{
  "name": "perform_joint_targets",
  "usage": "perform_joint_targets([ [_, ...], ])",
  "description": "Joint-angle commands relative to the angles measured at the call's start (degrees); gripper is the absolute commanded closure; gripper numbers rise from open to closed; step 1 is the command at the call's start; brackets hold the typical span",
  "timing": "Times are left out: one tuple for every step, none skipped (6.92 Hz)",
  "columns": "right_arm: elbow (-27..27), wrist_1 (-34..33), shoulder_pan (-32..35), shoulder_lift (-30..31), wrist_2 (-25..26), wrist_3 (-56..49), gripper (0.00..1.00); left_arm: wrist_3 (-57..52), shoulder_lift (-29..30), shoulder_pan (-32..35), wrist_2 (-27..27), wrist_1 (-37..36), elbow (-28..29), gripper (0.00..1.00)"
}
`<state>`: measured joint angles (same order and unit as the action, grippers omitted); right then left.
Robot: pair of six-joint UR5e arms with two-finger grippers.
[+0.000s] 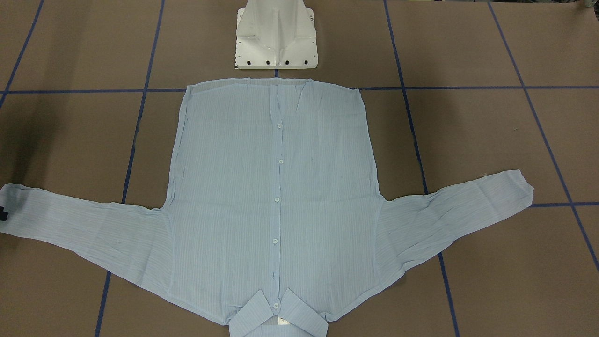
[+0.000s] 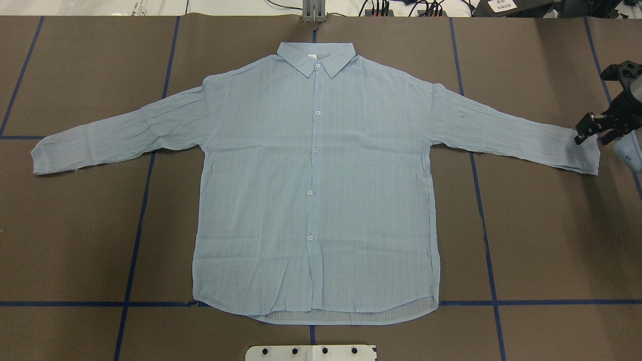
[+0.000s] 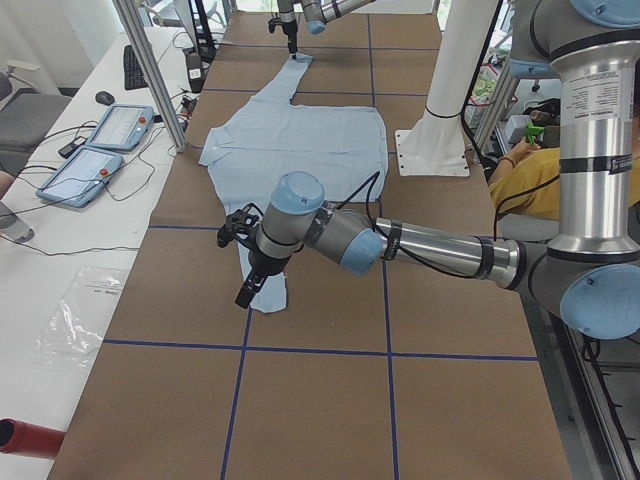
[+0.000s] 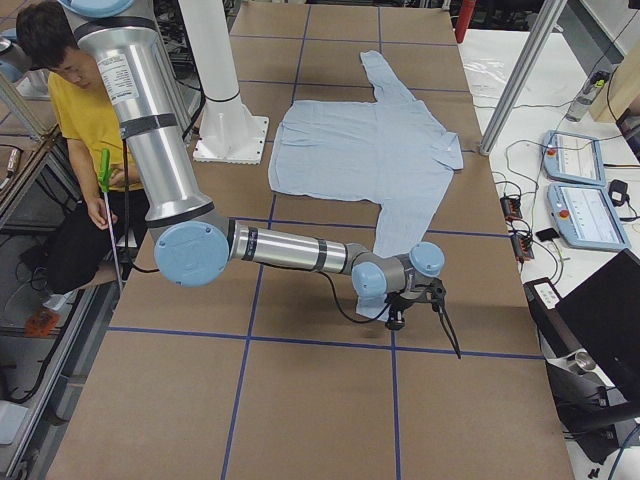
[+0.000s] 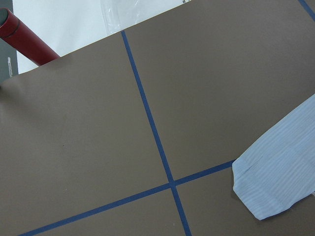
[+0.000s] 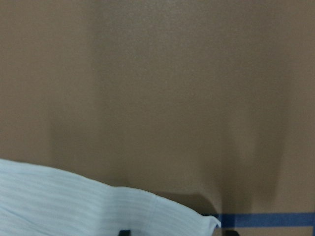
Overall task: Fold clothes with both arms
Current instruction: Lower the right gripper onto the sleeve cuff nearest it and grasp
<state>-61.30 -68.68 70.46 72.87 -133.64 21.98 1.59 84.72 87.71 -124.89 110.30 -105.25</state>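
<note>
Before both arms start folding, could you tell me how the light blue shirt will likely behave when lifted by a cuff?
The shirt lies flat and thin, with finely creased sleeves, so it is probably floppy and will sag from any grip point. It likely weighs little. Only the buttons look stiff; the rest may bunch if pushed.

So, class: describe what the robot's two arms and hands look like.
The left arm and right arm are silver-grey tubes with pale blue round joint caps and thin black cables. The left hand and right hand are black, two-fingered.
</note>
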Motion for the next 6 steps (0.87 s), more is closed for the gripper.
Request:
perform_joint_targets([
  [0.39,-0.14,0.02,-0.10,0.05,0.00,1.00,0.00,0.00,0.00,0.00,0.00,0.04,0.00],
  [0.22,0.03,0.11,-0.01,-0.04,0.00,1.00,0.08,0.09,0.00,0.00,0.00,-0.05,0.00],
  [-2.13,-0.57,0.72,-0.71,-0.21,0.34,1.00,0.08,0.09,0.00,-0.09,0.09,0.39,0.00],
  [-6.24,-3.97,1.95,-1.67,-0.65,0.44,1.00,0.08,0.09,0.00,-0.09,0.09,0.48,0.00],
  [-10.90,-10.36,1.96,-3.25,-0.66,1.74,1.00,0.17,0.09,0.00,-0.09,0.17,0.48,0.00],
  [-12.42,-11.21,1.87,-3.17,-0.57,4.02,1.00,0.17,0.09,0.00,-0.09,0.18,0.39,0.00],
])
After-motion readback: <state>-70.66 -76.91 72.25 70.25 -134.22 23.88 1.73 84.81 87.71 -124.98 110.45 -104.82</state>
